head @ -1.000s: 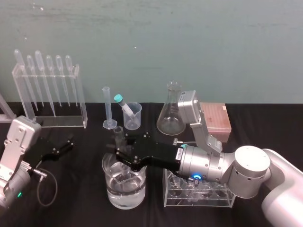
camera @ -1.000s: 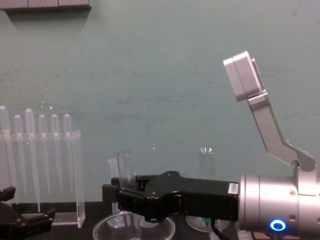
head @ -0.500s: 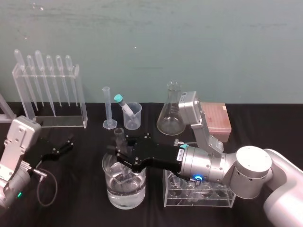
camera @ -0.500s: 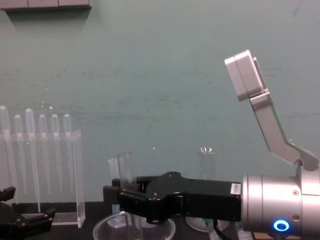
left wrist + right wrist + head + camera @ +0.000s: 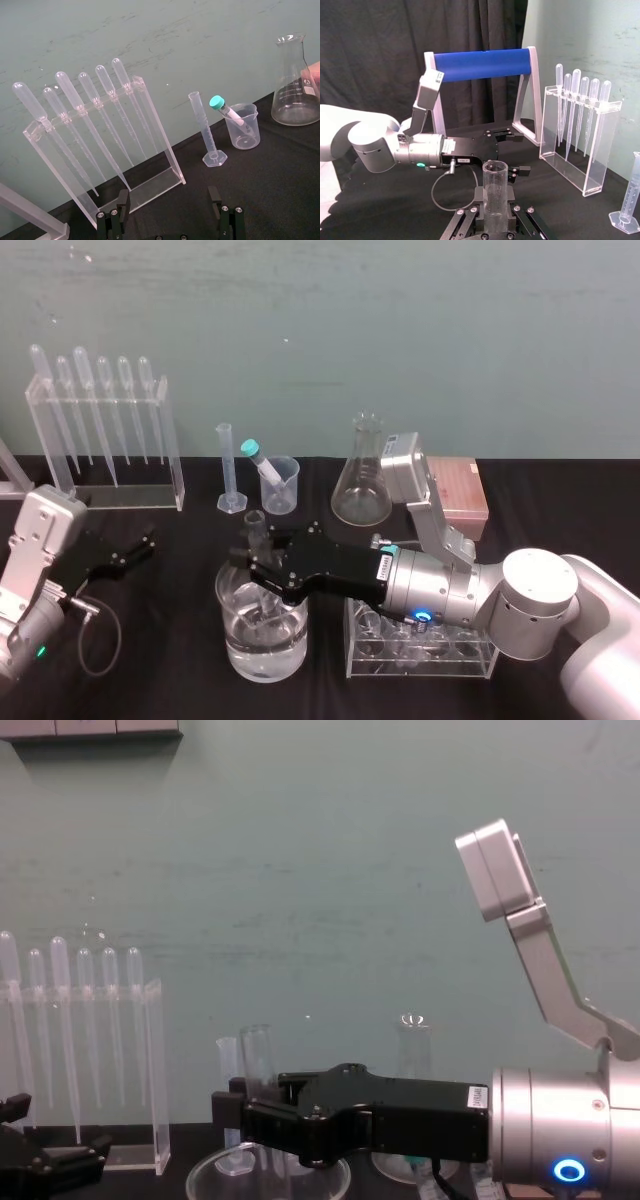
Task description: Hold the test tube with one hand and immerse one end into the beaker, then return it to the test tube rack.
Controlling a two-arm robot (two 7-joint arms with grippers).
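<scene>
while the left arm sits parked at the table's left edge, its pincer [image 5: 133, 550] spread wide with nothing between the fingers, the right pincer [image 5: 262, 568] is clamped on the test tube [image 5: 255, 532], reaching leftward across the black table [image 5: 170, 690]. the tube stands nearly upright in the grip. its open mouth rises above the black fingers, and its lower part hangs below them inside a wide clear vessel [image 5: 230, 640] that holds water. whether the tube's tip touches the water cannot be told. in the right wrist view the tube [image 5: 495, 192] stands straight up from between the fingers, with the open left pincer [image 5: 512, 150] farther off beyond it. in the chest view the tube's top [image 5: 258, 1055] shows just over the right pincer's black body.

the wide vessel sits directly under the right pincer. back from the fingers, below the arm's silver wrist, is the test tube rack [image 5: 420, 668], just beside the vessel. beyond the pincer, toward the wall, stands the beaker [image 5: 283, 490], small and clear, with a teal-capped tube [image 5: 262, 464] leaning in it. the held tube is apart from this beaker. just left of the beaker is a slim measuring cylinder [image 5: 227, 465], and to its right, beyond the pincer's wrist, a conical flask [image 5: 361, 485]. well to the left of the pincer, against the wall, a clear stand [image 5: 130, 495] holds a row of pipettes [image 5: 100, 410].
</scene>
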